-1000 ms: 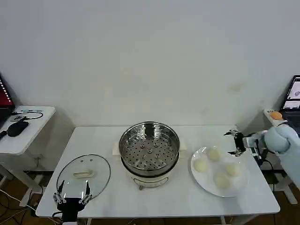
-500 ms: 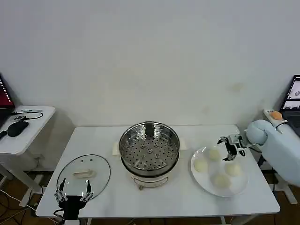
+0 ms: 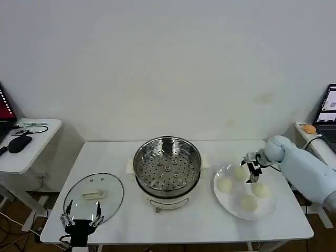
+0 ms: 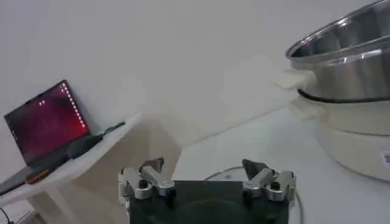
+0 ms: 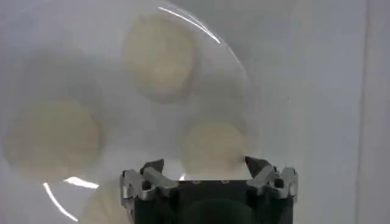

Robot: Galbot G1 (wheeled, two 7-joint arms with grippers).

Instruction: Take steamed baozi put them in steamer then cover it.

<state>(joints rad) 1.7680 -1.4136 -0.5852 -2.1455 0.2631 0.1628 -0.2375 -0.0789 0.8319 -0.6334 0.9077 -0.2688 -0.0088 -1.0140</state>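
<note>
Right pincer (image 3: 251, 169): hangs over the far part of the plate, fingers spread apart and holding nothing; in the right wrist view (image 5: 207, 173) a bun lies directly between and beneath the two fingertips.
Left pincer (image 3: 81, 216): parked high at the near left edge of the tabletop, just in front of the cover; fingers apart, nothing between them, also seen in the left wrist view (image 4: 207, 179).
Steamed baozi: four cream-white buns on the plate, none in the steamer; one at the far side (image 3: 240, 172) beside the right pincer, one toward the steamer (image 3: 224, 185), one on the right (image 3: 261, 190), one nearest the front (image 3: 248, 202).
Plate (image 3: 270, 209): white, round, right of the steamer on the tabletop.
Steamer (image 3: 167, 167): centre of the tabletop, uncovered, perforated tray bare.
Cover (image 3: 94, 197): lying flat on the tabletop left of the steamer, handle upward.
Tabletop (image 3: 199, 223): white, carrying all items.
</note>
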